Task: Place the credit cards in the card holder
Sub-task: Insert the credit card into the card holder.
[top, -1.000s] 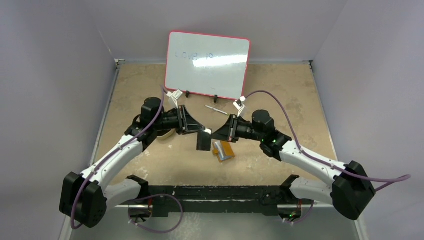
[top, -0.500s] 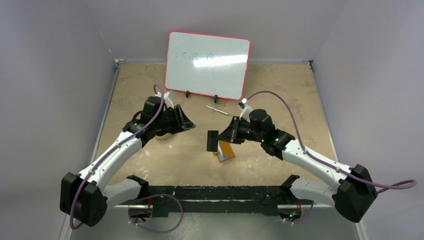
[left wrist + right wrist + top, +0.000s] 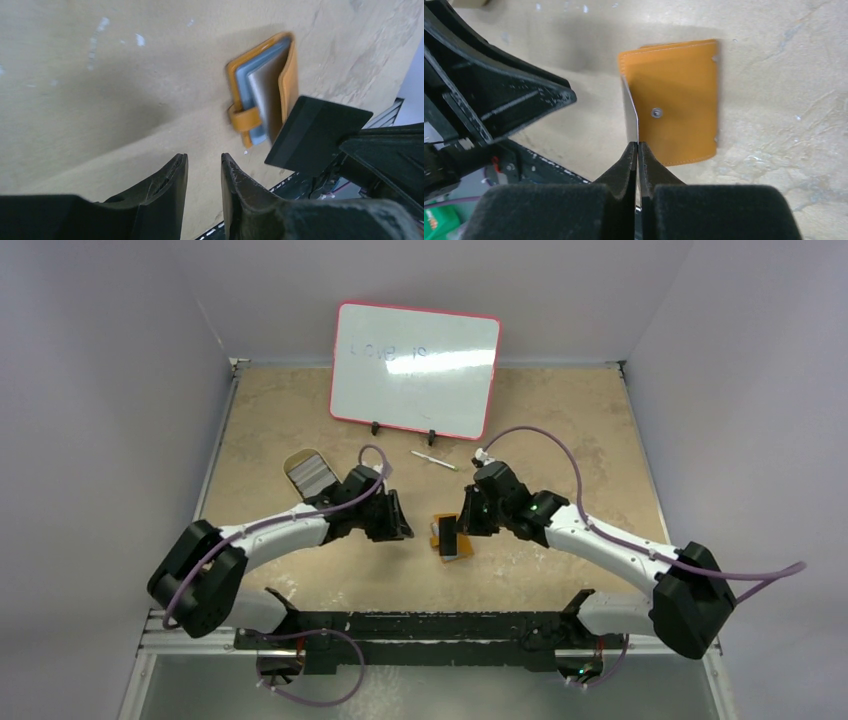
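The right pincer was clenched on a thin black rectangular card, holding it just over the small orange-tan leather-like folding card holder. The holder lay on the beige table toward the middle of its near edge. The left pincer hung nearby, jaws narrowly parted, gripping nothing.

I see card holder partly covered by black card from above; card edge-on in right wrist view, face hidden; whiteboard writing unreadable.
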Action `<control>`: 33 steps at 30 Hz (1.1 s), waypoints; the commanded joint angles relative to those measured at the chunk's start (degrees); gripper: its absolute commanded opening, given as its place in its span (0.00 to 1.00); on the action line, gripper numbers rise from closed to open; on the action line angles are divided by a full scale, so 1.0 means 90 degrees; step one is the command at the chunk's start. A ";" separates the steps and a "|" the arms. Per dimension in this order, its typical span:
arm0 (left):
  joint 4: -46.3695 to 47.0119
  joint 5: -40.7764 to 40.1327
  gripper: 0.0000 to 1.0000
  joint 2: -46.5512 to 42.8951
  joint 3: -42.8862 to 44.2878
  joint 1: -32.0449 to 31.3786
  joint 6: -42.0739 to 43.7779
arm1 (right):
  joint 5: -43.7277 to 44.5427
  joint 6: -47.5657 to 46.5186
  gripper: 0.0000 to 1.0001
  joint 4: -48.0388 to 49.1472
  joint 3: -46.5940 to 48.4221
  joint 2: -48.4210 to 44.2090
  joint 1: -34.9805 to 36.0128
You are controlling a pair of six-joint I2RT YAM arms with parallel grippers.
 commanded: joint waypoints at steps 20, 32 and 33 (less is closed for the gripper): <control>0.2480 -0.0504 0.36 0.1603 0.0414 -0.1180 -0.1228 | 0.1347 -0.0225 0.00 -0.1058 0.0392 -0.0444 0.0010; 0.2157 -0.0455 0.35 0.2426 0.1176 -0.1575 -0.0926 | 0.1517 -0.0122 0.00 -0.1114 0.0300 -0.0696 0.0010; 0.2074 -0.0509 0.35 0.2423 0.1206 -0.1619 -0.0854 | 0.1514 -0.0122 0.00 -0.1113 0.0305 -0.0703 0.0010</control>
